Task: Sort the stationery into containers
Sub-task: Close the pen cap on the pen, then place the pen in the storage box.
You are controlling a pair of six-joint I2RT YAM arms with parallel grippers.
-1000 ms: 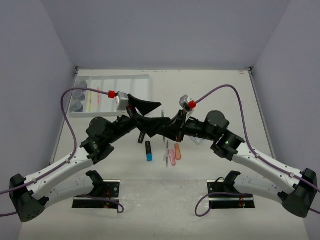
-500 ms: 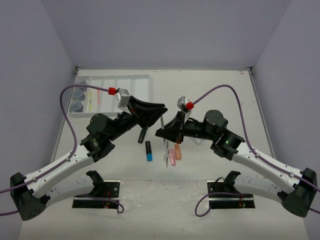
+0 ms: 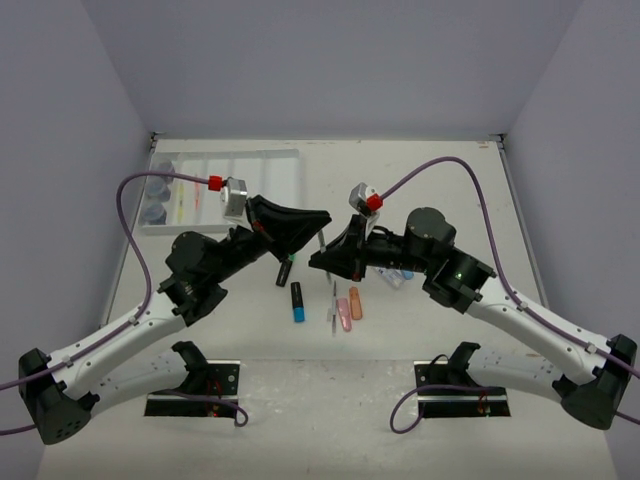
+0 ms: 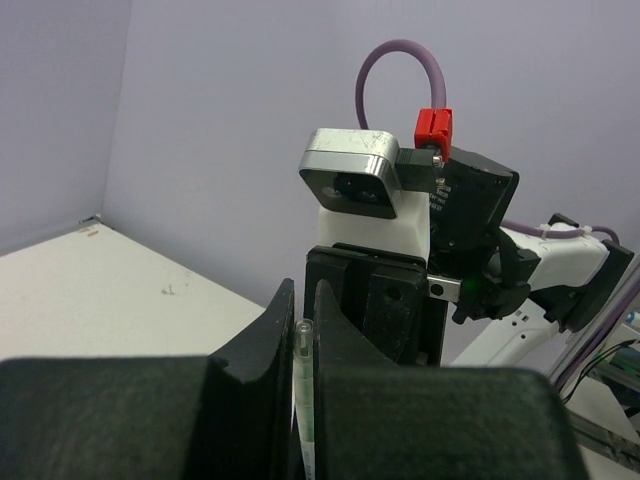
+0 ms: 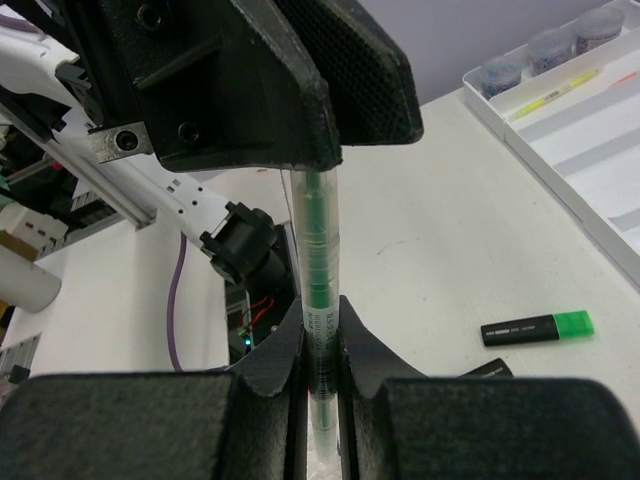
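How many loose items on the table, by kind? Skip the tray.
Highlighters: 2, green-capped highlighter, blue-capped highlighter
Erasers: 2, pink eraser, orange eraser
Pens lying: 1, thin pen
Total: 5, plus a green pen held in left fingers and right fingers.
Partly hidden item under right arm not counted.

Gloss against matt
The thin clear plastic pen (image 5: pixel 320 250) with a green core looks smooth and glossy; the right gripper (image 5: pixel 322 345)'s black plastic fingers (image 5: pixel 262 375) are matt, slightly rough.
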